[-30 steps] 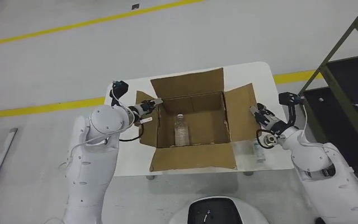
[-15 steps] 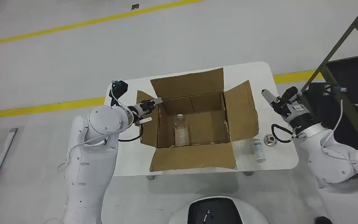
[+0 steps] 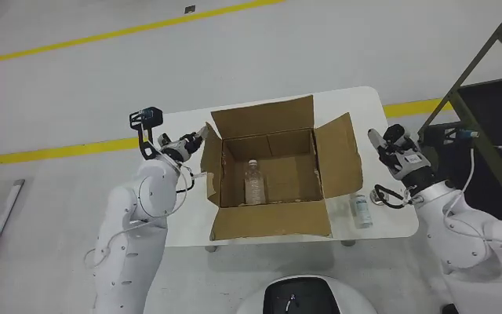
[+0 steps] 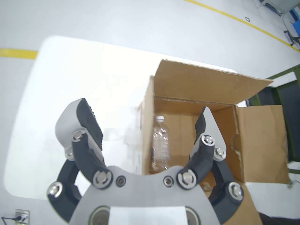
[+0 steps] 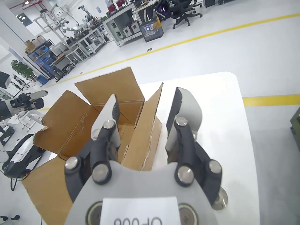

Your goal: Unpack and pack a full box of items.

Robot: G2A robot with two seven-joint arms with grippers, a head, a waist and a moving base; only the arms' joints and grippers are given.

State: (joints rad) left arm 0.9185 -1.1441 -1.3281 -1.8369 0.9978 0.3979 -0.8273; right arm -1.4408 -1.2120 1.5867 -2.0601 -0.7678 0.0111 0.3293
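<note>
I have the cardboard box [image 3: 267, 222] open in the middle of the worktop [image 3: 345, 102]. One clear plastic bottle [image 3: 252, 180] lies on its floor, in the same spot as a second ago.

The left claw [image 3: 198, 135] was pressed against the box's left flap [image 3: 209, 169] a second ago, when that flap lay spread outward. Now it has pulled back toward the far left corner of the worktop. The flap has swung up and stands nearer upright. In the left wrist view the claw's fingers [image 4: 89, 118] are spread wide with nothing between them.

The right claw [image 3: 376, 140] was at the outer edge of the right flap [image 3: 341, 157] a second ago. It has since drawn away to the right and now hangs above the worktop's right side, apart from the flap. Its fingers [image 5: 185, 104] are also apart and empty.

A small bottle [image 3: 361, 210] lies on the worktop just right of the box, unmoved.
</note>
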